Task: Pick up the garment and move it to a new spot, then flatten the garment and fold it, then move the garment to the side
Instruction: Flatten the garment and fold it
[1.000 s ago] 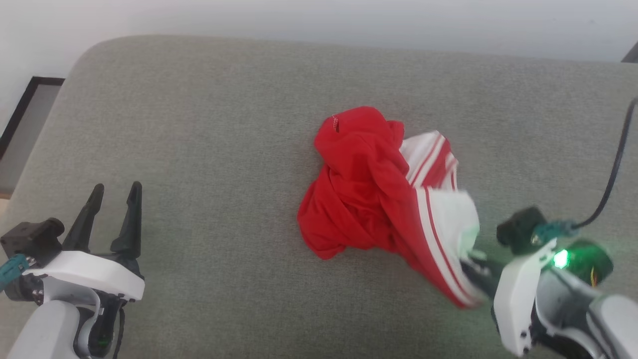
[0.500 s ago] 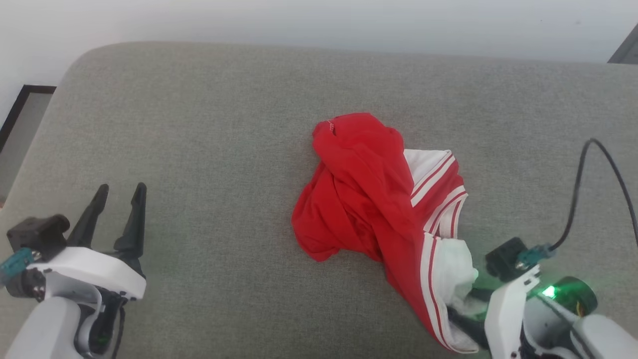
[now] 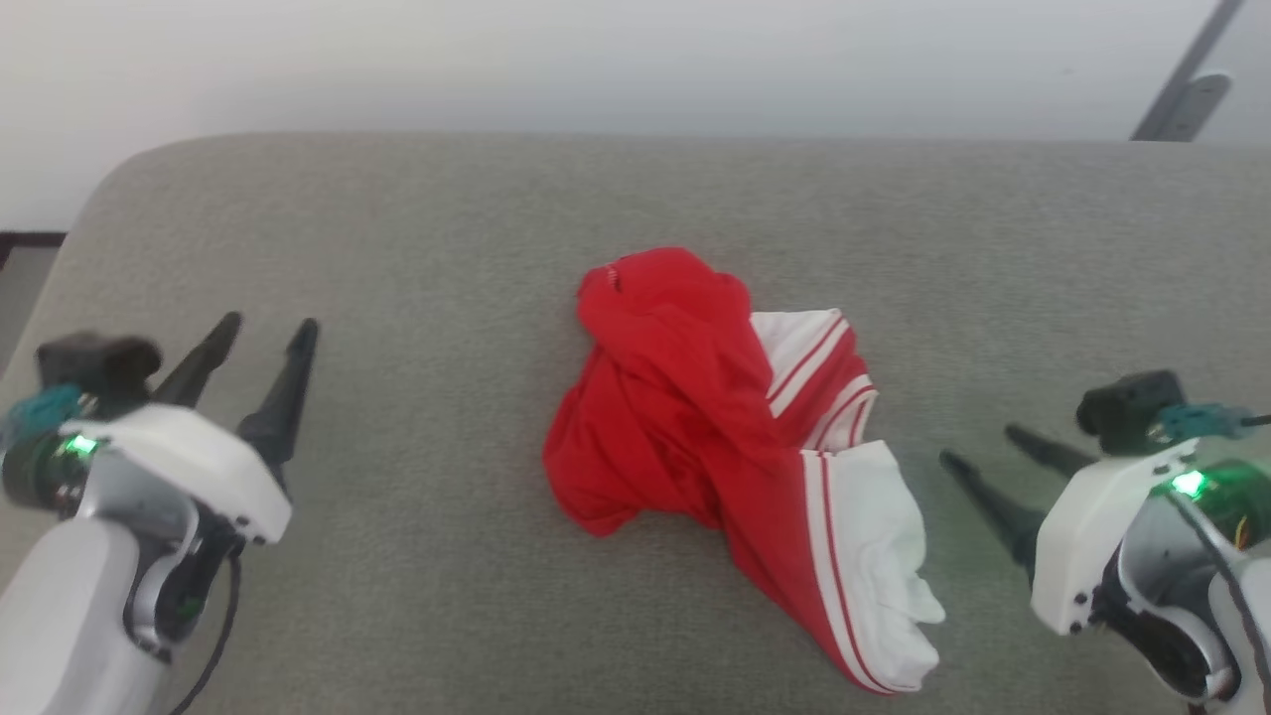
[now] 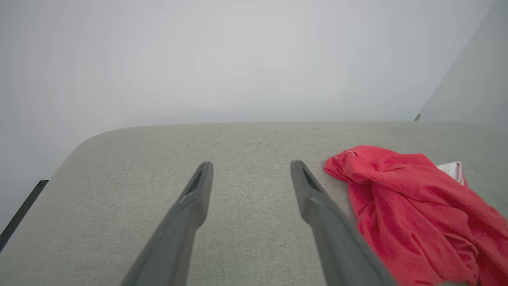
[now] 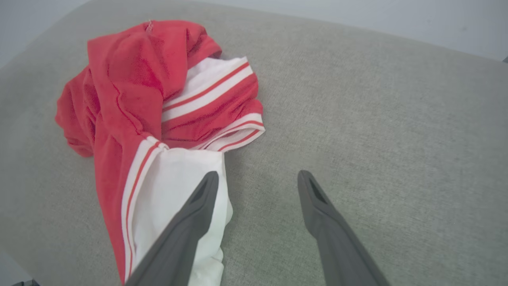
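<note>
1. Right claw (image 3: 977, 445): I see its jaws spread apart, holding nothing, just beside the garment (image 3: 685, 417), on its white side.
2. Left claw (image 3: 269, 323): jaws spread too, empty, well apart from it.
3. It lies crumpled in a heap on the grey cushion (image 3: 417, 248).

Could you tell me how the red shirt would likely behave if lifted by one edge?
The garment lies crumpled in soft folds, so it will probably hang limp and unfurl. It looks thin, so likely light. On the woven grey cushion, a push would probably bunch it.
</note>
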Robot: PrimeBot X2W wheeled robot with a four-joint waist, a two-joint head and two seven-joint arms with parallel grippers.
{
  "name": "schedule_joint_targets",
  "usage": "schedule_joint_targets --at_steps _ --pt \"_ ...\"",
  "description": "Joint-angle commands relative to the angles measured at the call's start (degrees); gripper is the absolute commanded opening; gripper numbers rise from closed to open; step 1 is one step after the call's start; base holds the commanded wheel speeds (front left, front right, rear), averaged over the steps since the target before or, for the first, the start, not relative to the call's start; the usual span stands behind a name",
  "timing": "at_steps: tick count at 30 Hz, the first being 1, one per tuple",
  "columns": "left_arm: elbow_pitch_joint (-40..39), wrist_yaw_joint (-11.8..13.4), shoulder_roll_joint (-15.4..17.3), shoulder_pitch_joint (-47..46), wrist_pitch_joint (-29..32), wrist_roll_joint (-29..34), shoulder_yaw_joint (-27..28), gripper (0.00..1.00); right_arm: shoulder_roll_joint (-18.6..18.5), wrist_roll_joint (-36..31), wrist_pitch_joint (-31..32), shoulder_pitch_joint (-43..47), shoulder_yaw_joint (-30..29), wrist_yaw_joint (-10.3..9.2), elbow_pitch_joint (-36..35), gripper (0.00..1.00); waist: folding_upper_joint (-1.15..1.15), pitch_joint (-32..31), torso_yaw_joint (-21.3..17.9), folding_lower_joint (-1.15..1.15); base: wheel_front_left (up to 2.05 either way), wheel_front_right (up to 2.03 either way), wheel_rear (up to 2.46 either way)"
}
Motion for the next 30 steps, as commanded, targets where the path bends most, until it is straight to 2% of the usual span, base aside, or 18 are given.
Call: schedule_joint_targets --at_steps 1,8,14,23,30 --pt "-0.57 0.05 0.13 -1.41 1.79 -0.37 -0.60 1.00 0.88 -1.21 -1.25 -0.45 -0.83 0.00 -0.19 1.00 0.00 -0.54 -1.14 0.00 0.00 0.00 0.00" --pt "-1.93 0.06 0.50 -7.85 12.40 -1.35 -3.97 1.00 6.37 -9.23 -9.46 -3.11 -7.90 0.02 2.74 1.00 0.00 -0.18 -5.66 0.00 0.00 0.00 0.00" --pt "0.32 0.14 -0.31 -13.48 21.07 -1.88 -7.22 1.00 11.45 -15.94 -18.23 -6.62 -12.82 0.00 8.17 1.00 0.00 1.48 -9.88 0.00 0.00 0.00 0.00" --pt "6.36 1.53 -2.64 -19.49 30.98 -1.96 -10.95 1.00 16.34 -19.26 -25.24 -10.50 -13.63 0.00 16.25 1.00 0.00 4.70 -13.68 0.00 0.00 0.00 0.00" --pt "12.81 3.81 -5.42 -23.55 37.70 -2.06 -13.28 1.00 17.46 -18.83 -27.74 -13.19 -11.59 0.00 20.89 1.00 0.00 7.37 -15.02 0.00 0.00 0.00 0.00"
